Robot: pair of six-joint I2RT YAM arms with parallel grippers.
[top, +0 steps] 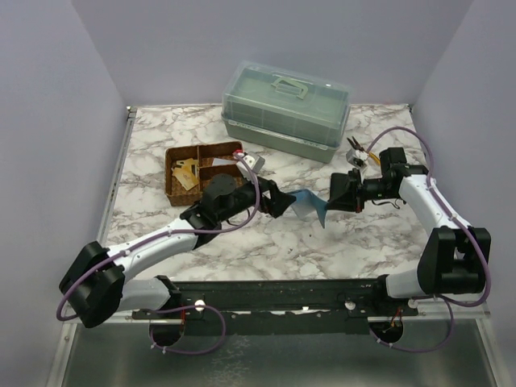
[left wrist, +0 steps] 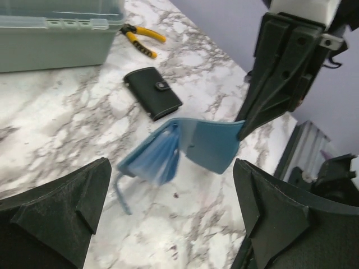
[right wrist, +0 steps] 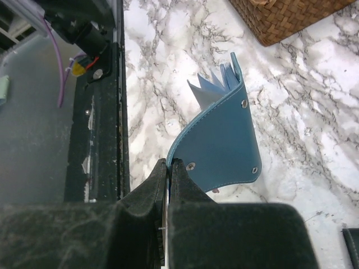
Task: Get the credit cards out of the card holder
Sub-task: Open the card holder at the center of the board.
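**Teal-Blue Card Holder Held Aloft for Card Extraction**

**Top external view.** The card holder (top: 310,206) hangs above the marble table (top: 266,250), about mid-table, between the two grippers. The right gripper (top: 331,201) pinches its right edge. The left gripper (top: 280,200) faces it from the left, just beside the free end. Both arms reach inward with forearms low and wrists turned toward each other. A wicker basket (top: 172,192) sits behind the left arm. Its left compartment holds tan flat pieces, probably credit cards (top: 188,173).

**Left wrist view.** The left gripper (left wrist: 174,207) stands wide apart and holds nothing. Its fingers (left wrist: 67,207) frame the card holder (left wrist: 210,144). The holder is open, with its light-blue pockets (left wrist: 160,159) fanned toward the camera and a strap (left wrist: 122,196) dangling below. No tan card edge can be made out in the pockets, so it cannot be determined whether any cards are inside. A black wallet (left wrist: 152,92) lies on the table beyond, well apart.

**Right wrist view.** The right gripper (right wrist: 169,165) is clamped narrow on one corner of the card holder (right wrist: 221,145). The outer cover curls away from it, and the pockets (right wrist: 213,84) splay at the far end.

**Procedure.**
1. Align the left fingers with a single pocket mouth.
2. Close on the card edge only, not on the pocket film.
3. Draw the card along the pocket's axis while the right gripper holds firm.

**Caution.** The corner hold is small. A sideways pull would likely twist the cover or slip it free.
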